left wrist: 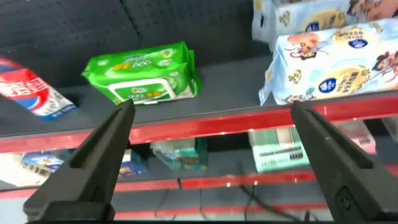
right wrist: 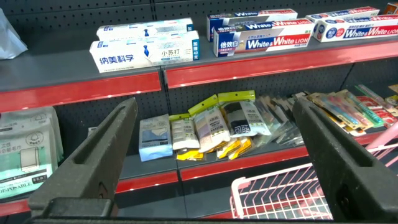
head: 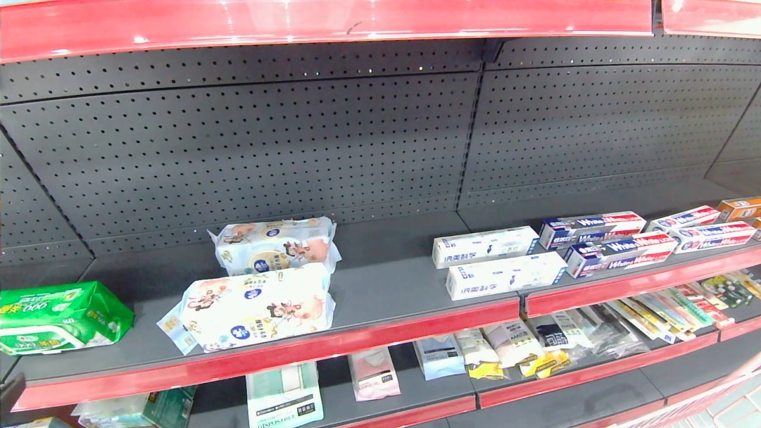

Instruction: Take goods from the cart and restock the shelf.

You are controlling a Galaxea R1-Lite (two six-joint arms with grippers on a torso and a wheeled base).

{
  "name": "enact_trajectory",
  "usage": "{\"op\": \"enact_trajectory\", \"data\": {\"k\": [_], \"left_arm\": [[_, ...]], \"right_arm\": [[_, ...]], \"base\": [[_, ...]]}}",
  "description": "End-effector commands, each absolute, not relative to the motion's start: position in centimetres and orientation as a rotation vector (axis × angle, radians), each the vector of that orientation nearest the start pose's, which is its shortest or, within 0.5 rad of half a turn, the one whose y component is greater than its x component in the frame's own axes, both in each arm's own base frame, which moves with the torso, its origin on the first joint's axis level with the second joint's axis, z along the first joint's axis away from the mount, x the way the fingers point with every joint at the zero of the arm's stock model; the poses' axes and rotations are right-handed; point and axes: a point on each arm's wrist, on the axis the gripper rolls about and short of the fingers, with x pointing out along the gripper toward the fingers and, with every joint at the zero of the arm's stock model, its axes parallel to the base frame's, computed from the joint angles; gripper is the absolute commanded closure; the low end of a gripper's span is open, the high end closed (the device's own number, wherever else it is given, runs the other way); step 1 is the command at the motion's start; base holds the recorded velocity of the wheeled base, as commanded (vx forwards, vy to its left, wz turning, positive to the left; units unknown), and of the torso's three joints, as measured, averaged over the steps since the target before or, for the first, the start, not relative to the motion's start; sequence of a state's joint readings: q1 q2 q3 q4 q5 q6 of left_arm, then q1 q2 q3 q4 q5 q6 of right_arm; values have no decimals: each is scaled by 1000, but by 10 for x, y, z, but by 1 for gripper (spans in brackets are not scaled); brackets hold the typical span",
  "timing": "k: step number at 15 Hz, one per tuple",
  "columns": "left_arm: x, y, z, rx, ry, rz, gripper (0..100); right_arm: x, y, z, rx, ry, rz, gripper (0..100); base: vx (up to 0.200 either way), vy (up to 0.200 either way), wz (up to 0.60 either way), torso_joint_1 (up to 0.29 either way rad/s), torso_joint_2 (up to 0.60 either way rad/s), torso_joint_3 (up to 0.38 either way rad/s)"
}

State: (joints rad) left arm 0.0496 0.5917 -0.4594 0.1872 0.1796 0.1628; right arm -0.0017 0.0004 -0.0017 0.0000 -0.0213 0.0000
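The grey shelf with a red front edge [head: 380,333] holds two white cartoon-print wipes packs [head: 258,309], [head: 276,244], a green wipes pack [head: 56,315] at the left and white toothpaste boxes [head: 502,273] at the right. My left gripper [left wrist: 212,109] is open and holds nothing. It hangs in front of the shelf edge [left wrist: 186,127], between the green pack [left wrist: 143,78] and the white pack [left wrist: 336,59]. My right gripper [right wrist: 216,102] is open and bare, below the toothpaste boxes [right wrist: 146,50]. The white wire cart [right wrist: 280,193] lies beneath it.
Blue-and-red toothpaste boxes [head: 618,246] and an orange box [head: 740,208] fill the shelf's right end. The lower shelf carries small hanging packets [right wrist: 211,127], toothbrush packs [head: 672,306] and a pale boxed item [head: 284,395]. A red-and-white tube [left wrist: 31,90] lies left of the green pack.
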Motion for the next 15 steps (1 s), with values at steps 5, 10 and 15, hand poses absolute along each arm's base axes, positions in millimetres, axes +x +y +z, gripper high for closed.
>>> {"op": "enact_trajectory", "data": {"k": [5,10,15], "left_arm": [[136,-21,178,162,602,-74,0],[146,-46,160,168,627,-199,0],[143,-43,157,158,580,-183,0]], "right_arm": [[-23,0,76,0,-2,-21,0],[-23,0,76,-2,-2,-23,0],[-23,0,76,0,-2,-23,0]], "base": [[0,0,0,0,0,0],[0,0,0,0,0,0],[0,0,0,0,0,0]]}}
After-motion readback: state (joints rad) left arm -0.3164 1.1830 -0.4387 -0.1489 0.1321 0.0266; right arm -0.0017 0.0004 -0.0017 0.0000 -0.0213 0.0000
